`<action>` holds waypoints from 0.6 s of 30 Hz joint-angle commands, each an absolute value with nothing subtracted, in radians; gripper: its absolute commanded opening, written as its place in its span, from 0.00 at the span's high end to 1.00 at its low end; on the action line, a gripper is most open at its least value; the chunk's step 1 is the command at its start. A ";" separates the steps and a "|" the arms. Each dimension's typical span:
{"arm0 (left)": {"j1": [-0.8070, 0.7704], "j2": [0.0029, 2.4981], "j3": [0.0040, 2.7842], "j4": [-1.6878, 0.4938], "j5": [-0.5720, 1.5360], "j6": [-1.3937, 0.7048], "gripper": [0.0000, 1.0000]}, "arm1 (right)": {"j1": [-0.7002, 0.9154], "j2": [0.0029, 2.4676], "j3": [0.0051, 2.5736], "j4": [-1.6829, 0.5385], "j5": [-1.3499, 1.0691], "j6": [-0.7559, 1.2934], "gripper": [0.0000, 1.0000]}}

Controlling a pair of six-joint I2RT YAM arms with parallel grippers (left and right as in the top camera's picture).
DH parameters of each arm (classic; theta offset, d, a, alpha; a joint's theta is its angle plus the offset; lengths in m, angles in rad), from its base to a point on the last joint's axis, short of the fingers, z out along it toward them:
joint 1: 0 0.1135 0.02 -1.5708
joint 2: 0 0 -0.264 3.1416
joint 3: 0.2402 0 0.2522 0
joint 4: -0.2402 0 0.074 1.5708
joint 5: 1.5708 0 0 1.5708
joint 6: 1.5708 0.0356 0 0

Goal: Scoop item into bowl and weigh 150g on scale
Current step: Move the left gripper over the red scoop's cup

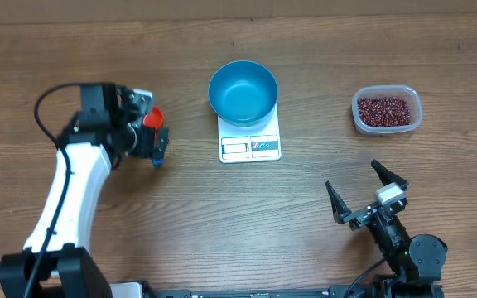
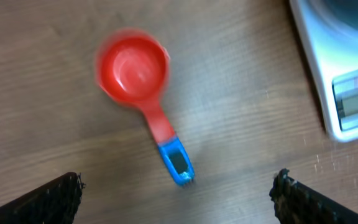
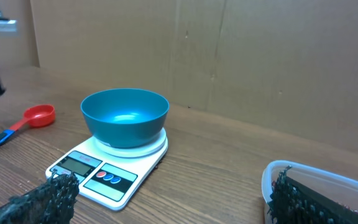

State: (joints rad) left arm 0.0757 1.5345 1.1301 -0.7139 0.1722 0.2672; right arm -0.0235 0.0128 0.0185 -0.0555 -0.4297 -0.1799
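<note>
I see both jaws released wide; the round glossy blue bowl (image 1: 243,89) sits on the flat white scale (image 1: 251,147)

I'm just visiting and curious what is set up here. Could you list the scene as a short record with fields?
Bowl: blue, empty, standing on the scale
Scale: white, mid-table
Beans: dark red, in a clear tub, right side
Scoop: red, blue handle tip, lying on the table
Left end effector: open, over the scoop
Right end effector: open, holding nothing
</note>
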 commanded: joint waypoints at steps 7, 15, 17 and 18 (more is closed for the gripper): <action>0.083 1.843 1.602 -1.012 0.184 0.265 0.00 | -0.018 0.003 0.008 -0.055 -0.421 -0.173 0.00; 0.086 1.966 1.651 -1.043 0.160 0.254 0.00 | -0.018 0.003 0.008 -0.055 -0.421 -0.173 0.00; 0.087 1.990 1.651 -1.042 0.143 0.255 0.01 | -0.018 0.003 0.008 -0.055 -0.421 -0.173 0.00; 0.088 1.996 1.651 -1.041 0.134 0.254 0.00 | -0.018 0.003 0.008 -0.055 -0.421 -0.173 0.00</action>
State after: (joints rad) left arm 0.0795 1.9614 1.6241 -1.0405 0.1616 0.2642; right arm -0.0238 0.0128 0.0185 -0.0551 -0.4297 -0.1795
